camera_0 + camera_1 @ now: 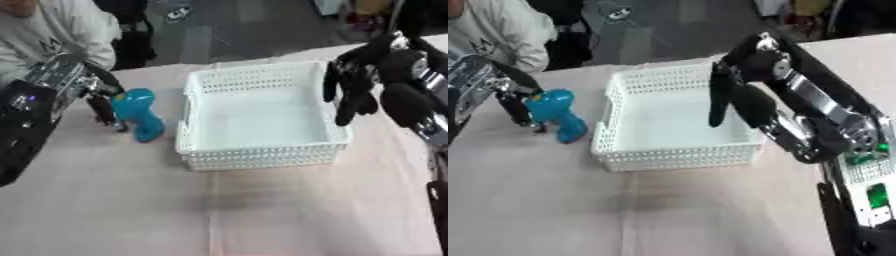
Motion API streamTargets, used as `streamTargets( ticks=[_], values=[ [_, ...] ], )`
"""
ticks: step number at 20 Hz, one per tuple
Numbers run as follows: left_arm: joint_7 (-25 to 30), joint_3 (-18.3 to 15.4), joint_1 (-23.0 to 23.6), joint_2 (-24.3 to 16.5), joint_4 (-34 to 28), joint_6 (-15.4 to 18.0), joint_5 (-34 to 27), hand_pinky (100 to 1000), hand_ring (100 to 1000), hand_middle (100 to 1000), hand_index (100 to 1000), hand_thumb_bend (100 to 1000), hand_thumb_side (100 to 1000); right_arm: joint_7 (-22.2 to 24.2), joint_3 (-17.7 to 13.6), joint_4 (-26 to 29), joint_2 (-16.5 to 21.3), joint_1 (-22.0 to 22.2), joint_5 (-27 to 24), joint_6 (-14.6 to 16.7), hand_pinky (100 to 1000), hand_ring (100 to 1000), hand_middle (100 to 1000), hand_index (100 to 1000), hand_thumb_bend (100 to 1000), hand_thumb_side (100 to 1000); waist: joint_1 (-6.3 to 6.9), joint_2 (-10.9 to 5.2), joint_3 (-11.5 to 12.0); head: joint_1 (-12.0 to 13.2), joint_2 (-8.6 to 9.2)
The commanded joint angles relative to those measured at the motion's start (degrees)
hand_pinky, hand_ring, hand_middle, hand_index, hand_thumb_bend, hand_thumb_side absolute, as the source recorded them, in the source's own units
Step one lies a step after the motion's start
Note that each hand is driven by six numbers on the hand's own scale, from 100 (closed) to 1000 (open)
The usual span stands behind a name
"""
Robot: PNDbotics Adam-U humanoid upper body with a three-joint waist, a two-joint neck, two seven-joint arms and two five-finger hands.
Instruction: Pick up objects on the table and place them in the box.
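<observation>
My left hand (pixel 103 102) is at the table's (pixel 114 210) left side, its fingers reaching down around the upper part of the blue object (pixel 138 114), though I cannot tell whether they actually clasp it. That object stands on the pale table just beside the white basket's (pixel 262 156) left wall, apart from it. My right hand (pixel 350 85) hangs over the basket's right rim, fingers relaxed and pointing down, holding nothing. The basket sits toward the table's far edge.

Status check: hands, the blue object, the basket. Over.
Left hand at the blue object on the table, fingers against it. Right hand empty, hanging over white basket. Basket looks empty. Nothing between.
</observation>
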State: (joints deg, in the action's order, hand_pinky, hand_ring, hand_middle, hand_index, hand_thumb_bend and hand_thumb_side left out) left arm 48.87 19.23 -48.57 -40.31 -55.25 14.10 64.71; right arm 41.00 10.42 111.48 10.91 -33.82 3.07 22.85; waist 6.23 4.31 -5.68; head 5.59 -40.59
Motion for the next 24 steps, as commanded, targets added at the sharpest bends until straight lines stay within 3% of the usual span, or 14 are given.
streamTargets(
  ticks=[1,3,5,6,7,8,11,13,15,16,17,18,22,24],
  values=[
    [3.09,-0.3,-0.68,-1.14,-1.92,2.44,-2.1,447,700,848,897,409,646,4.14,-0.02,1.16,-0.43,-1.43,-0.26,3.97,412,200,195,478,100,1000,-0.06,-0.8,-0.04,0.21,0.19],
    [3.09,-0.06,-0.52,-1.09,-2.29,2.23,-2.96,639,807,928,957,515,685,4.14,-0.02,1.15,-0.46,-1.44,-0.24,3.96,412,200,195,478,100,1000,-0.05,-0.8,-0.07,0.2,0.19],
    [3.09,0.08,-0.36,-1.01,-2.25,2.14,-3.42,710,849,960,979,541,697,4.17,-0.01,1.15,-0.5,-1.45,-0.25,3.95,412,200,195,478,100,1000,-0.05,-0.81,-0.11,0.21,0.19],
    [3.09,0.05,-0.29,-0.92,-2.18,2.1,-3.71,863,956,1000,1000,576,715,4.17,-0.01,1.16,-0.52,-1.46,-0.25,3.95,412,200,195,478,100,1000,-0.05,-0.81,-0.12,0.17,0.21],
    [3.09,0.04,-0.22,-0.85,-2.19,2.09,-3.97,833,935,1000,1000,572,713,4.17,-0.02,1.16,-0.55,-1.46,-0.24,3.94,412,200,195,478,100,1000,-0.04,-0.82,-0.14,0.14,0.24],
    [3.09,0.06,-0.15,-0.8,-2.22,2.1,-4.11,964,1000,1000,1000,577,721,4.16,-0.02,1.17,-0.57,-1.47,-0.24,3.94,412,200,195,478,100,1000,-0.04,-0.82,-0.16,0.11,0.27],
    [3.09,-0.15,-0.07,-0.64,-2.93,2.3,-4.78,969,1000,1000,1000,561,704,4.15,-0.03,1.19,-0.61,-1.48,-0.25,3.91,412,200,195,478,100,1000,-0.02,-0.84,-0.19,0.11,0.23],
    [2.79,-0.77,-0.1,-0.47,-4.34,1.73,-6.04,918,989,1000,1000,502,655,4.13,-0.04,1.19,-0.63,-1.48,-0.24,3.9,411,200,195,478,100,1000,-0.03,-0.84,-0.18,0.07,0.22],
    [0.57,-1.17,0.23,-0.45,-5.95,0.39,-7.56,796,919,976,957,341,671,4.09,-0.06,1.23,-0.66,-1.51,-0.24,3.93,411,201,195,477,100,1000,-0.05,-0.81,-0.2,0.06,0.26],
    [-0.82,-1.1,0.44,-0.47,-6.38,-0.31,-8.05,707,865,936,904,194,691,4.06,-0.06,1.24,-0.67,-1.52,-0.24,3.94,411,200,195,477,100,1000,-0.04,-0.8,-0.22,0.1,0.27],
    [-2.65,-1.08,0.66,-0.45,-6.69,-1.1,-8.38,707,865,936,904,194,691,4.04,-0.06,1.25,-0.68,-1.53,-0.24,3.96,411,200,195,477,100,1000,-0.04,-0.79,-0.23,0.15,0.25],
    [-4.36,-0.98,0.9,-0.42,-6.77,-1.77,-8.65,528,747,852,818,100,737,4.03,-0.05,1.26,-0.69,-1.53,-0.24,3.97,410,200,195,477,100,1000,-0.04,-0.77,-0.24,0.18,0.26],
    [-9.83,-0.4,1.84,-0.43,-6.08,-3.69,-8.7,146,424,548,621,100,683,3.99,-0.07,1.26,-0.72,-1.56,-0.24,3.97,411,200,195,475,100,1000,-0.04,-0.75,-0.26,0.33,0.22],
    [-10.94,0.03,2.12,-0.44,-5.68,-3.62,-7.8,100,300,433,538,100,702,4.02,-0.06,1.21,-0.71,-1.56,-0.23,3.98,411,200,195,475,100,1000,-0.06,-0.75,-0.24,0.41,0.21]
  ],
)
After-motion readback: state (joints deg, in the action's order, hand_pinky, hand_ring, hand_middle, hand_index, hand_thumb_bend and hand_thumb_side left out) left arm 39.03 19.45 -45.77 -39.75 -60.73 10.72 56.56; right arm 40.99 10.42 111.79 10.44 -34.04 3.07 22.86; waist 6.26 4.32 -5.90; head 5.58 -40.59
